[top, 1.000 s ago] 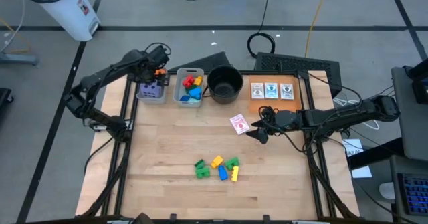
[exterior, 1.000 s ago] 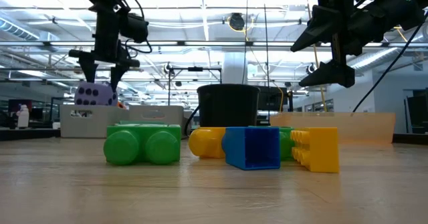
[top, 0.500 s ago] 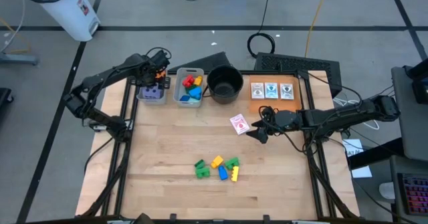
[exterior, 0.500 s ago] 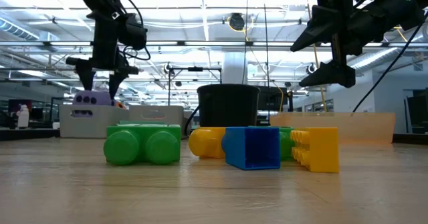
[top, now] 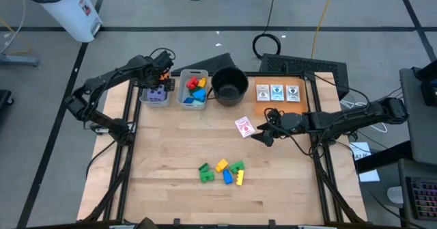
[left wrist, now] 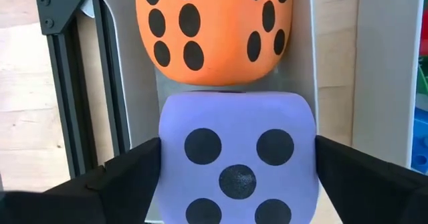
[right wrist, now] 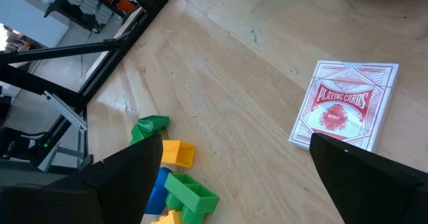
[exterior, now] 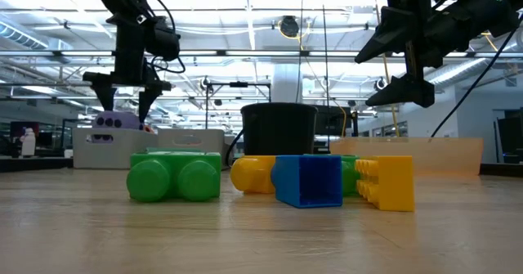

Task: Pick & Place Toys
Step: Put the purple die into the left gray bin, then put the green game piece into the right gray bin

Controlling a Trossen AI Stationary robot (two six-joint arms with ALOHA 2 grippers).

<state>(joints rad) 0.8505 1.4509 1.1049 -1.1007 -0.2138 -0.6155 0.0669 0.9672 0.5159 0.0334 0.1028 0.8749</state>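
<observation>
Left gripper (top: 158, 84) upper left of high view, fingers spread, holding nothing; purple die (left wrist: 237, 158) sits in left grey bin (top: 145, 98) beside orange die (left wrist: 214, 30). Middle bin (top: 183, 92) holds blocks. Remaining: block cluster (top: 222, 172) lower centre. Right gripper (top: 263, 133) open, idle mid-right.

Bare wood between card box (top: 244, 126) and block cluster (top: 222, 172); bins (top: 193, 89) and pot (top: 229, 86) line the far edge.

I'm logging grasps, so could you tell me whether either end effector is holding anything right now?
Nothing is held. The left end effector is open over the purple die in its bin; the right end effector hangs open, empty.
</observation>
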